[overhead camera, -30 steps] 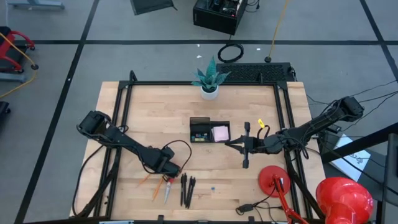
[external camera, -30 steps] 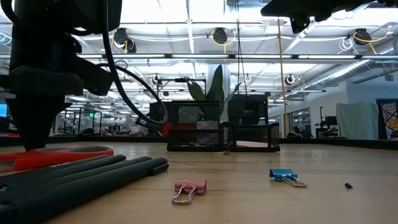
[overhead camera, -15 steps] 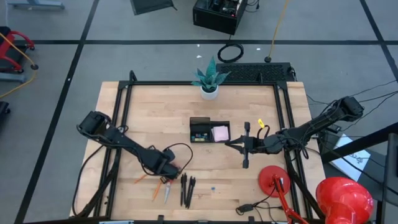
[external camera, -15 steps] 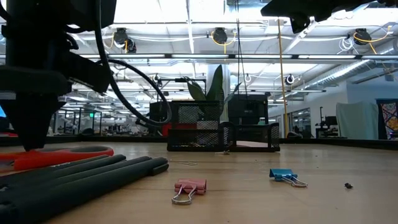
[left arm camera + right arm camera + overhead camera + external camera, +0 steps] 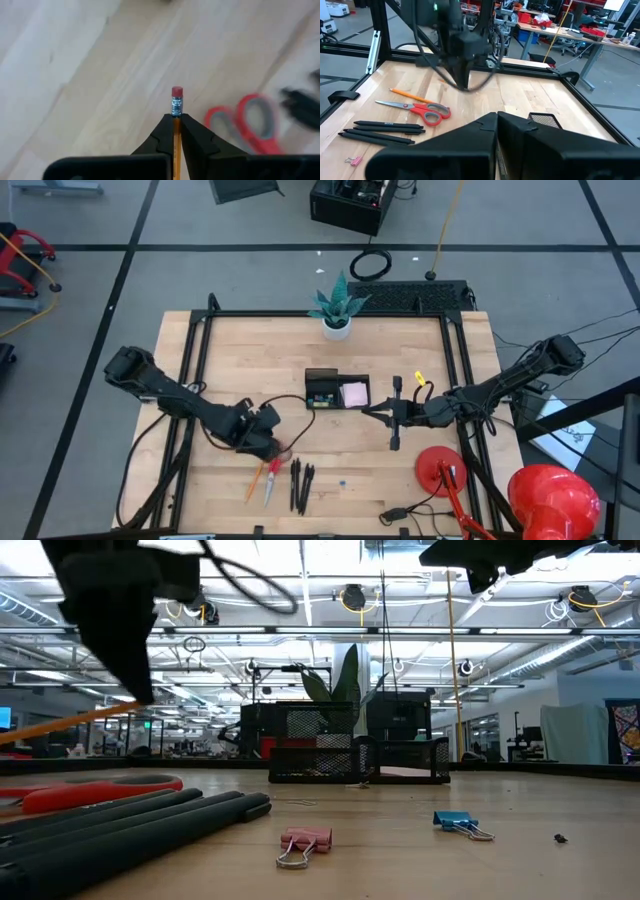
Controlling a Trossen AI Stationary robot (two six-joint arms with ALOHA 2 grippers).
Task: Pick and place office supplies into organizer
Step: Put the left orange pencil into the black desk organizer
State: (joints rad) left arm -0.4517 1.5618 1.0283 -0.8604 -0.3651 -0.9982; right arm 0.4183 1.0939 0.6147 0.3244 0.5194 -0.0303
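My left gripper (image 5: 262, 448) hangs above the table's near left part, shut on an orange pencil (image 5: 70, 721). Its eraser (image 5: 177, 92) pokes out past the fingertips. A second orange pencil (image 5: 410, 94) lies flat beside the red-handled scissors (image 5: 272, 475) and the black pens (image 5: 300, 483). A pink clip (image 5: 305, 840) and a blue clip (image 5: 455, 822) lie on the wood. The black organizer (image 5: 337, 391) holds a pink pad (image 5: 354, 394). My right gripper (image 5: 372, 412) waits shut, in the air right of the organizer. My left gripper pinches the pencil between its two fingers just behind the metal ferrule (image 5: 176, 114), at the eraser end. The fingers come from above, slanting steeply down. The pencil's shaft (image 5: 90, 716) is off the wood and slopes down toward the table's left, out of the low view.
A potted plant (image 5: 336, 320) stands at the far edge. A red round-based object (image 5: 445, 468) sits near the right front corner, with a small yellow piece (image 5: 419, 378) farther back. Black frame rails (image 5: 197, 370) run along the table's sides. Bare wood lies left of the organizer.
My left gripper has risen from the table and tipped. It has taken the pencil up with it. The pencil, not seen before in the low view, now hangs slanted above the wood. The scissors, pens and clips have stayed put.
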